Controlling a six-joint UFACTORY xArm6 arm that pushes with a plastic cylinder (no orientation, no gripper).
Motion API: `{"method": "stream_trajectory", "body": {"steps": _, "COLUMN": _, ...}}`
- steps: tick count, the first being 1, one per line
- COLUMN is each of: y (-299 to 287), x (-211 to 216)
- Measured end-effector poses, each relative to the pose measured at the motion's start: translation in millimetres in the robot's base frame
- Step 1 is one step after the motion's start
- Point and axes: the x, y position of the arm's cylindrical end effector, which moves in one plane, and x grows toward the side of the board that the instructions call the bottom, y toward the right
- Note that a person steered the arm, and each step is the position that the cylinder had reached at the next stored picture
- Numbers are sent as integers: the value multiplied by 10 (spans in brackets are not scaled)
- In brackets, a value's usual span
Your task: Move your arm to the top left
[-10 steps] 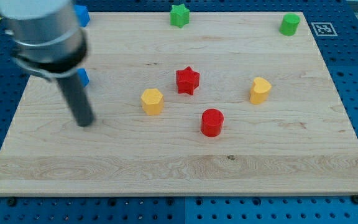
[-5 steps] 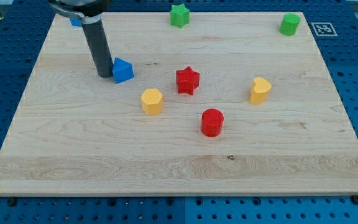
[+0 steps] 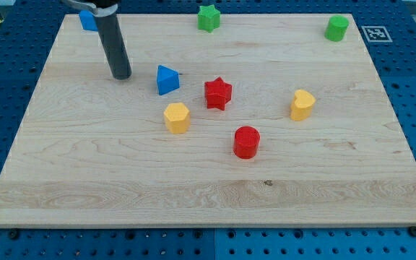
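My tip (image 3: 121,75) rests on the wooden board (image 3: 208,195) in its upper left part, the dark rod rising toward the view's top. A blue block (image 3: 88,19) lies at the board's top left corner, above and left of the tip, partly hidden by the rod. A second blue block, a wedge-like shape (image 3: 167,79), lies to the right of the tip, apart from it.
A red star (image 3: 217,94), a yellow hexagon block (image 3: 177,117), a red cylinder (image 3: 246,141) and a yellow block (image 3: 302,105) lie mid-board. A green star (image 3: 208,17) and a green cylinder (image 3: 336,28) sit along the top edge.
My tip went from the left-middle up and right, then slightly up. The blue wedge slid right, from beside the tip to near the red star.
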Motion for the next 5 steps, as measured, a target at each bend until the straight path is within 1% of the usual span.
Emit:
{"method": "stream_trajectory", "body": {"steps": 1, "y": 2, "x": -43}}
{"method": "stream_trajectory", "body": {"steps": 2, "y": -368, "x": -113}}
{"method": "stream_trajectory", "body": {"steps": 3, "y": -1046, "x": -467}}
{"method": "stream_trajectory", "body": {"steps": 4, "y": -1429, "x": -1053}}
{"method": "stream_trajectory", "body": {"steps": 5, "y": -1413, "x": -1631}}
